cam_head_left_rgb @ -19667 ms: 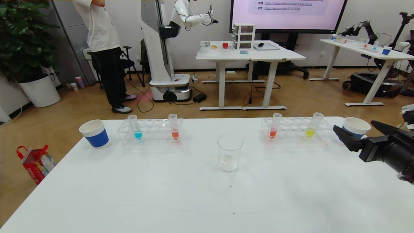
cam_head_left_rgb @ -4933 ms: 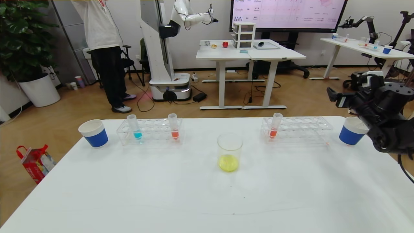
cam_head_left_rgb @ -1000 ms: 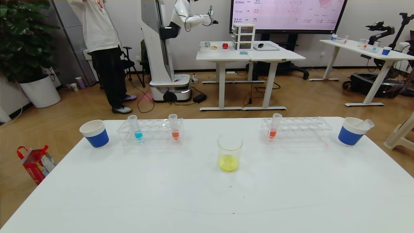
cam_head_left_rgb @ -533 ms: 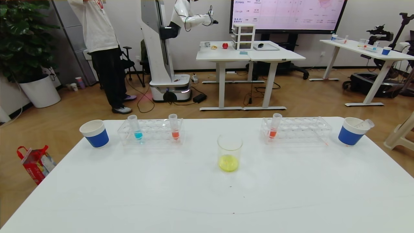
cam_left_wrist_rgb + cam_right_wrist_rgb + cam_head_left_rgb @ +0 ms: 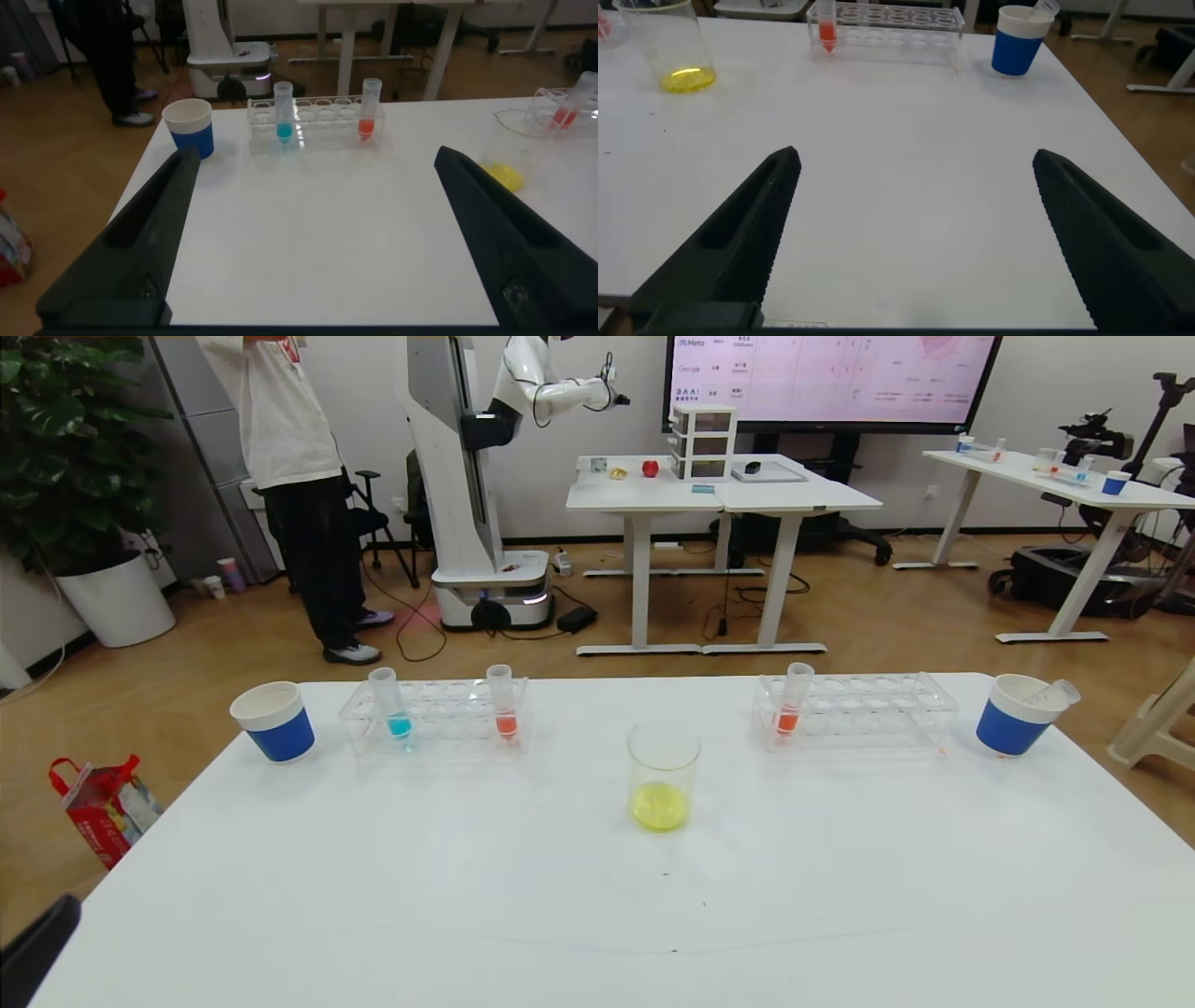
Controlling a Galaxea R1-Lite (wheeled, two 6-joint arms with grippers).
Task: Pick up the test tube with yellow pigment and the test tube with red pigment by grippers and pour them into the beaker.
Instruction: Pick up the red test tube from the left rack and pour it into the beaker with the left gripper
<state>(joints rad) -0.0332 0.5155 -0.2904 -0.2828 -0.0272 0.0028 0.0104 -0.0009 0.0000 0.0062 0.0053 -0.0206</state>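
We are holding both grippers, left [image 5: 313, 229] and right [image 5: 915, 233], with jaws apart over the near table [image 5: 597, 915], gripping nothing, beaker [image 5: 663, 791] showing yellow liquid.

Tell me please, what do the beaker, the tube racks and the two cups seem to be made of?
The beaker: clear glass or hard plastic; see-through wall, yellow liquid visible inside. The left rack and right rack: clear, glossy plastic, probably acrylic, with bright edges. The left cup and right cup: likely paper, matt blue with a white rim.
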